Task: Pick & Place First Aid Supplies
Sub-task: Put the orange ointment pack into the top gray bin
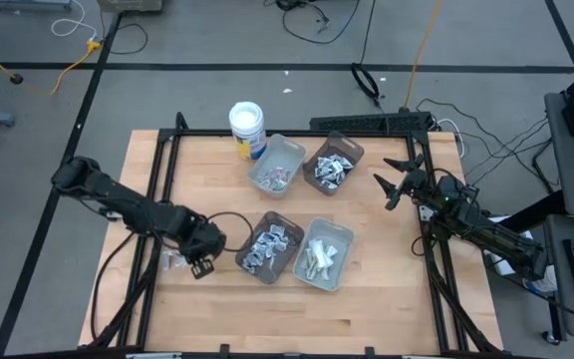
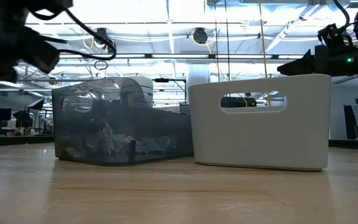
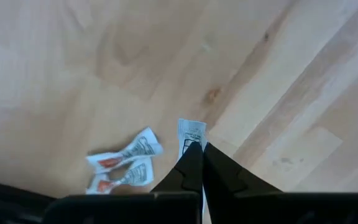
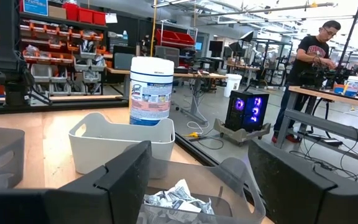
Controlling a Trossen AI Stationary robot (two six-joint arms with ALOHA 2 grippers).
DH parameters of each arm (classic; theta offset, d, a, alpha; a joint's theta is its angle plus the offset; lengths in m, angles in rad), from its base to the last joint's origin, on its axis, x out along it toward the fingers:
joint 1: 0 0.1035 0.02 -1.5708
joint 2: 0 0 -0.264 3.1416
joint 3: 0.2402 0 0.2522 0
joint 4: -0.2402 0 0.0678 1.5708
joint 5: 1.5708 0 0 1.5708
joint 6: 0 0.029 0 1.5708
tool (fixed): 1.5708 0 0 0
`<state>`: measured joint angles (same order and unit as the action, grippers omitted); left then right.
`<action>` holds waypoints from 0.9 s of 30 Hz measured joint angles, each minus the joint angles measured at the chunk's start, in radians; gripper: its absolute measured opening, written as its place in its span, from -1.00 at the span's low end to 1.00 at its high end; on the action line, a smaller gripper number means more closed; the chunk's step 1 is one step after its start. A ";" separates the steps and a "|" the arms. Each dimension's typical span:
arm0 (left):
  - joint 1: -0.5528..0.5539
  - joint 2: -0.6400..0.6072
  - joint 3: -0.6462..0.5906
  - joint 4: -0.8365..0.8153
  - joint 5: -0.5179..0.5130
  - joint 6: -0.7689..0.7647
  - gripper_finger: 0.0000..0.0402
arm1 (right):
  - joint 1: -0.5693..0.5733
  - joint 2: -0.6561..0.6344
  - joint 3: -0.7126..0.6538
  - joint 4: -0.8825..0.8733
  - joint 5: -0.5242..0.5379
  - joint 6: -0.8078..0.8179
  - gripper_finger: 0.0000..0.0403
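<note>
High view shows four trays (image 1: 276, 160) mid-frame; left gripper (image 3: 197, 155) pinches one packet (image 3: 191, 132), two packets (image 3: 124, 163) lie lower-left; right gripper (image 1: 399, 183) gapes.

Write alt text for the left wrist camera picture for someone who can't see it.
The left gripper is shut on a small white packet just above the bare wooden table. Two white packets with orange print lie together on the wood beside it.

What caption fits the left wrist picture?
Left hand shut on a white packet, two more packets lying beside it on the table.
</note>
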<state>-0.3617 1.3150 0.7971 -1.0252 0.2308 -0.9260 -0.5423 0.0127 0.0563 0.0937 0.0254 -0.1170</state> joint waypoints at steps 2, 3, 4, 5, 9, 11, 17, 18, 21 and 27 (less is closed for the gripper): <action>0.034 -0.001 0.022 -0.043 0.001 0.018 -0.99 | 0.000 0.000 0.000 0.000 0.000 0.000 0.31; 0.054 -0.001 0.036 -0.063 0.000 0.028 -0.99 | 0.000 0.000 0.000 0.000 0.000 0.000 0.31; 0.075 -0.001 0.049 -0.082 -0.001 0.039 -0.99 | 0.000 0.000 0.000 0.000 0.000 0.000 0.31; 0.097 -0.001 0.062 -0.095 -0.002 0.050 -0.99 | 0.000 0.000 0.000 0.000 0.000 0.000 0.31; 0.183 -0.001 0.105 -0.106 -0.003 0.084 -0.99 | 0.000 0.000 0.000 0.000 0.000 0.000 0.31; 0.223 -0.001 0.127 -0.108 -0.003 0.093 -0.99 | 0.000 0.000 0.000 0.000 0.000 0.000 0.31; 0.312 -0.001 0.178 -0.129 -0.004 0.106 -0.99 | 0.000 0.000 0.000 0.000 0.000 0.000 0.31; 0.323 -0.001 0.184 -0.139 -0.004 0.110 -0.99 | 0.000 0.000 0.000 0.000 0.000 0.000 0.31; 0.353 0.000 0.204 -0.169 -0.004 0.113 -0.99 | 0.000 0.000 0.000 0.000 0.000 0.000 0.31; 0.463 0.091 0.309 -0.215 -0.024 0.179 -0.99 | 0.000 0.000 0.000 0.000 0.000 0.000 0.31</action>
<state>0.1016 1.4058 1.1058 -1.2406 0.2067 -0.7474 -0.5423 0.0124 0.0559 0.0940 0.0253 -0.1169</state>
